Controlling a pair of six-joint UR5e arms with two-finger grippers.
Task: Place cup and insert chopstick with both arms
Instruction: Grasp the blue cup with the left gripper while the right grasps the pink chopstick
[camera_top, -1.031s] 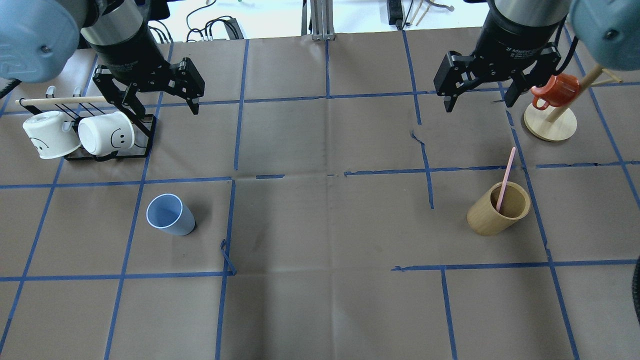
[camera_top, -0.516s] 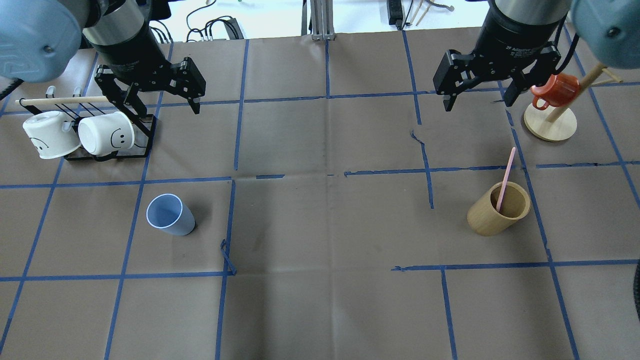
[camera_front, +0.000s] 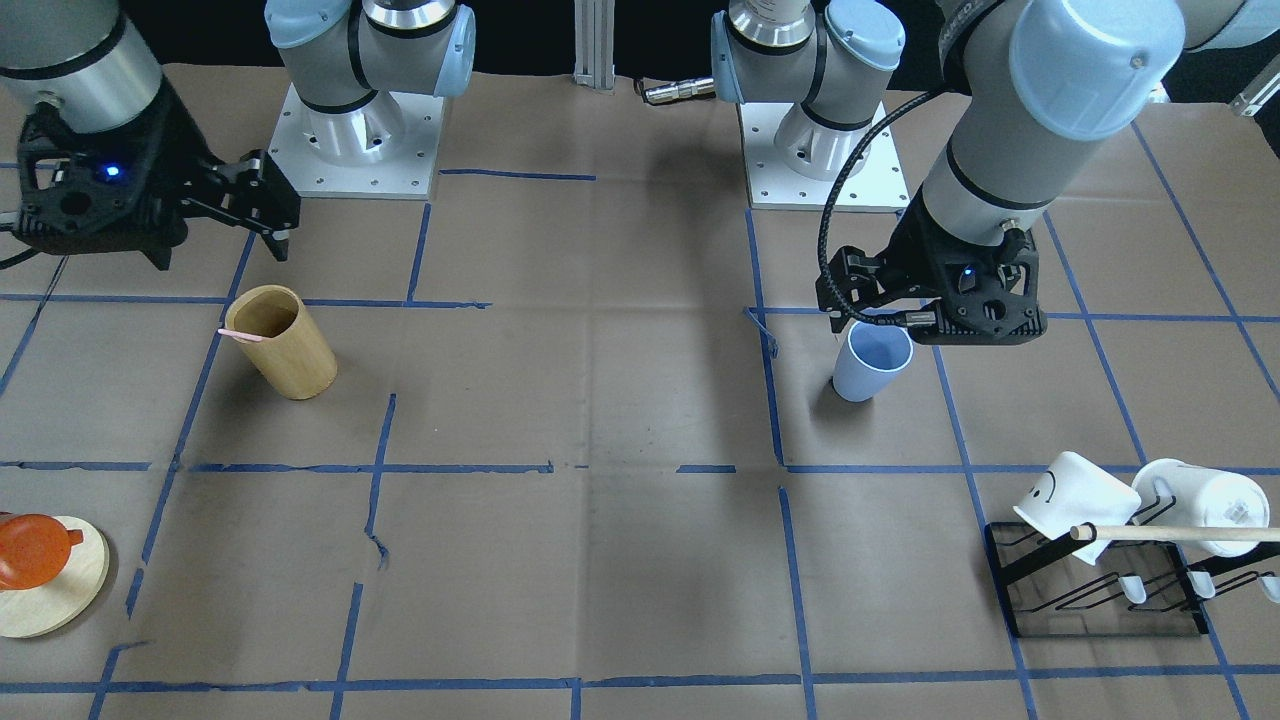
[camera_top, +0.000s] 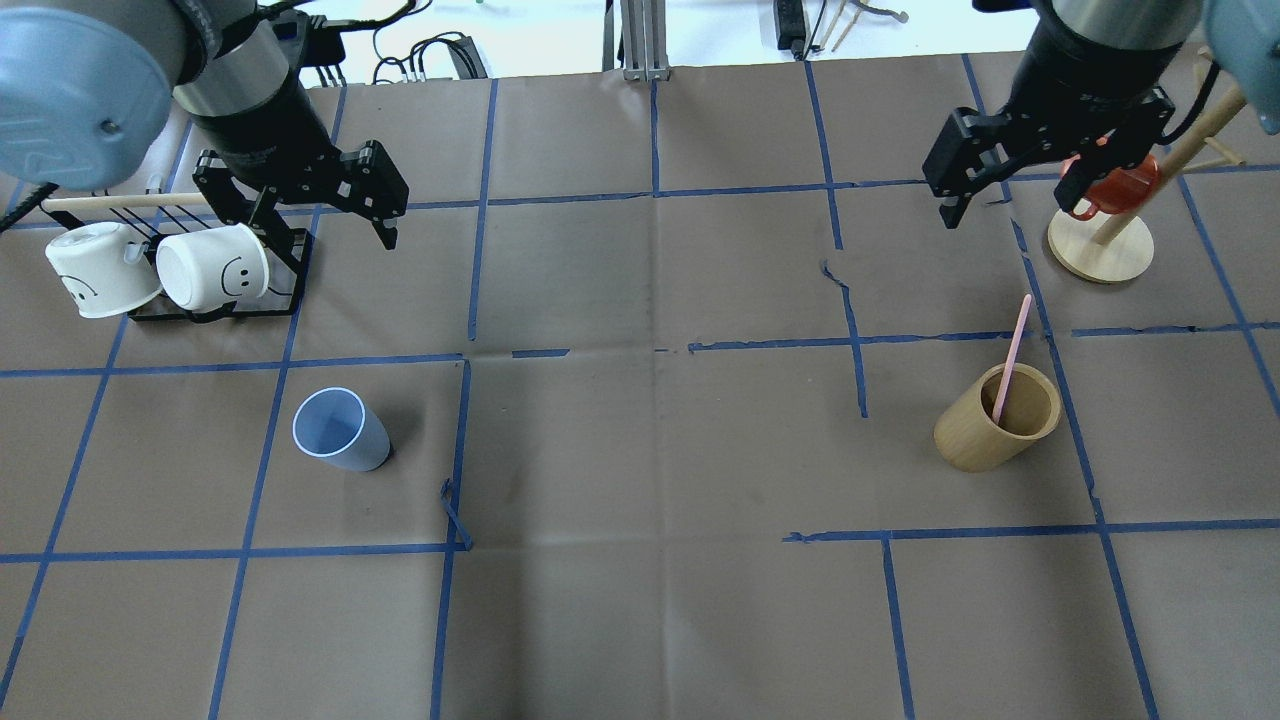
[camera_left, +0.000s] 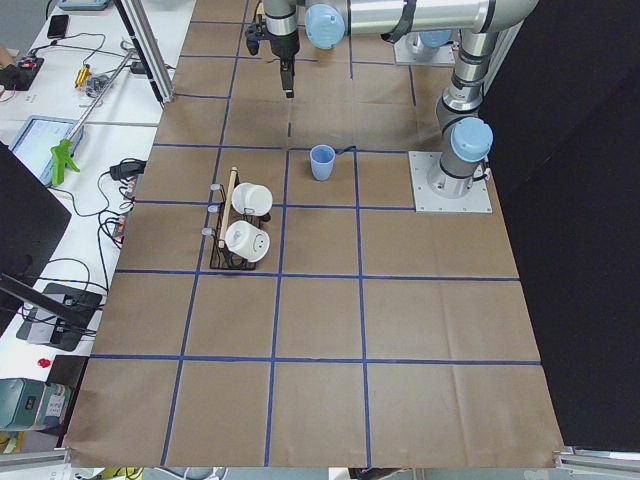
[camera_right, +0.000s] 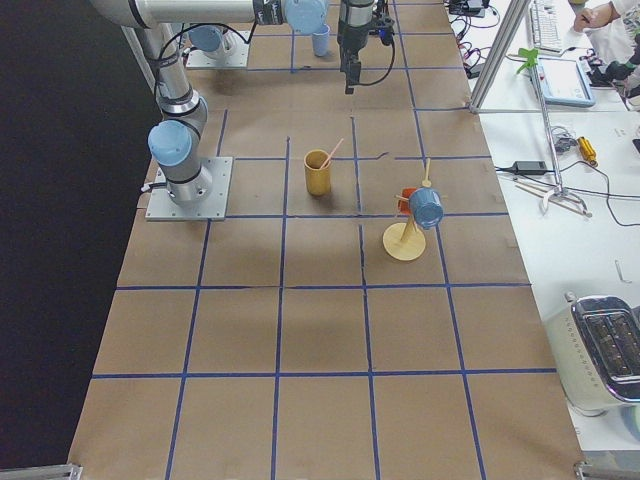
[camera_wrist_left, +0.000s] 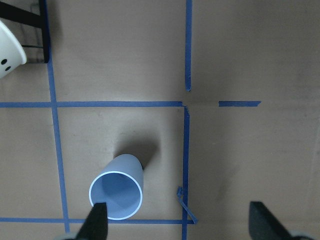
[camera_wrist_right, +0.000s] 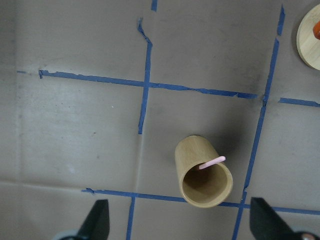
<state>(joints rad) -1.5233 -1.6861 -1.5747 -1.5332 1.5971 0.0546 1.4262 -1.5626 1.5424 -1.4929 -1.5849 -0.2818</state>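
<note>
Across the table in the front-facing view, the left gripper hangs over the cup, which stands upright on the paper just under the jaws. Their spacing is hidden there. The right gripper is spread, and the holder stands below it and apart.

From overhead, both grippers are spread wide and empty. The cup shows clear of the left jaws on the robot's side. The chopstick leans out of the holder, likewise clear of the right jaws.

The left wrist view puts the cup's rim just by one fingertip, off the midline between the jaws.

The right wrist view shows the holder ahead of the jaws, between their two lines.

The cup looks light, thin and smooth, so it is likely to tip or slide; it is best pinched across its wall near the rim. The chopstick seems stiff, slim and slippery, and its free upper end is the place to hold.
</note>
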